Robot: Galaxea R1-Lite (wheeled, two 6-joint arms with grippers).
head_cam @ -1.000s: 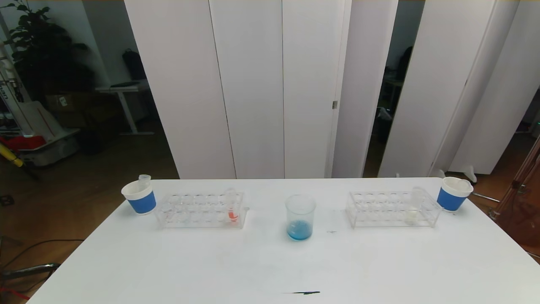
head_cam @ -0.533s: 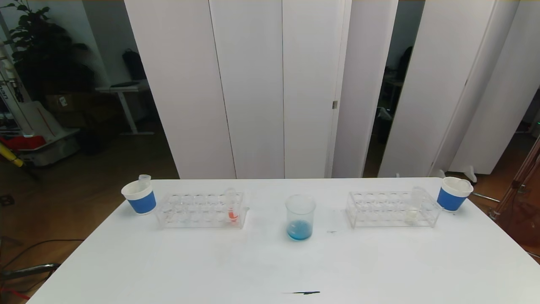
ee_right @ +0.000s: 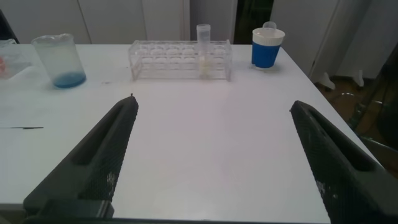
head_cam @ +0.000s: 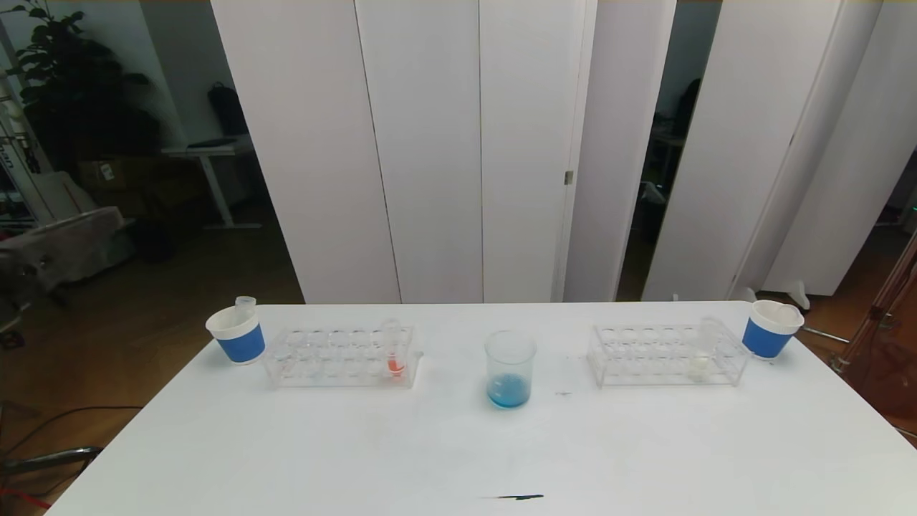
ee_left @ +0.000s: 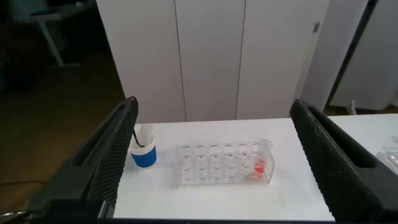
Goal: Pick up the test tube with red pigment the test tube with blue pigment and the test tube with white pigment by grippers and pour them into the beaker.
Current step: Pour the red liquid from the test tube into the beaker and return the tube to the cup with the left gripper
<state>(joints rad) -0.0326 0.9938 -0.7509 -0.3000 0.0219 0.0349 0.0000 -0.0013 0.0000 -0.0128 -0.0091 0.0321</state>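
**Both jaws wide, nothing held**

Spread wide on the left gripper (ee_left: 214, 162), fingers (ee_left: 102, 162) dark at the lower left and lower right of the left wrist frame, with nothing between them; hovering off the table's end, looking at the left rack (ee_left: 225, 164). Same on the right gripper (ee_right: 211, 162): fingers (ee_right: 99, 165) far apart at the lower corners of the right wrist frame, empty, over bare white table (ee_right: 205, 137). Neither gripper clearly seen from the head camera; only a grey blur at the left edge.

Centre of the head frame, slightly below the middle: beaker (head_cam: 510, 369), upright, with blue liquid pooled at its bottom. Seen again at the upper left of the right wrist frame.

Left of the beaker: clear left rack, holding the test tube with red pigment (head_cam: 393, 349) upright in a hole at its right end, orange-red liquid at the bottom. Further left, touching or just beside the rack: left paper cup (head_cam: 237, 335), blue-banded, with an empty clear tube (head_cam: 244, 308) poking out of it.

Right of the beaker: right rack (head_cam: 666, 355), with the test tube with white pigment (head_cam: 703, 349) upright near its right end, pale cream liquid low down. Just beyond, near the table's right edge: right paper cup (head_cam: 770, 329), also blue-banded.

Short dark streak (head_cam: 521, 496) at the lower centre of the head frame.
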